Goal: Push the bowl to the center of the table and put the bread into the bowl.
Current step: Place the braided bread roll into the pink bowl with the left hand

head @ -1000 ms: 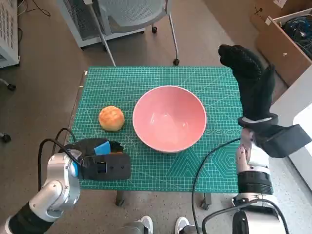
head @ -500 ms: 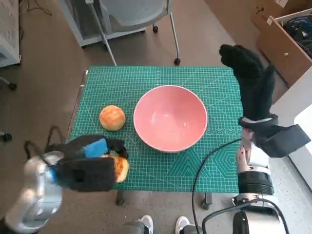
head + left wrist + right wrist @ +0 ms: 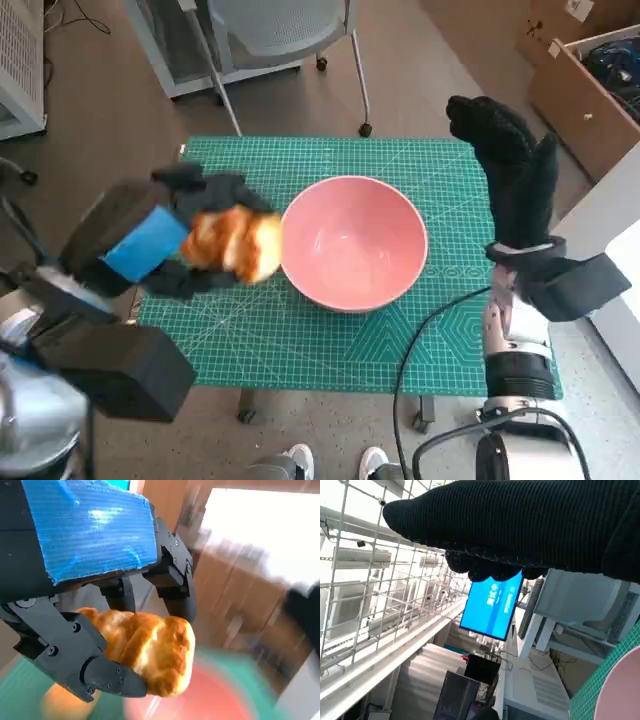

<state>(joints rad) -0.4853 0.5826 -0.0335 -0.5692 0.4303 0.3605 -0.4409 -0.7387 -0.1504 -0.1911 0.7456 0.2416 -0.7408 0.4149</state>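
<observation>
One bread roll (image 3: 233,243) clasped in left hand (image 3: 170,240), raised beside pink bowl (image 3: 353,243) for deposit; right hand (image 3: 515,170) empty, fingers extended.

Bowl (image 3: 354,243) mouth open above (right hand (image 3: 510,165) beside).

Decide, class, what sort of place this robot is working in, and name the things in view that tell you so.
Probably a robotics lab or workshop, not a kitchen. A green cutting mat covers the small table, a wheeled office chair stands beyond it, and the right wrist view shows wire mesh panels and a lit blue screen.
</observation>
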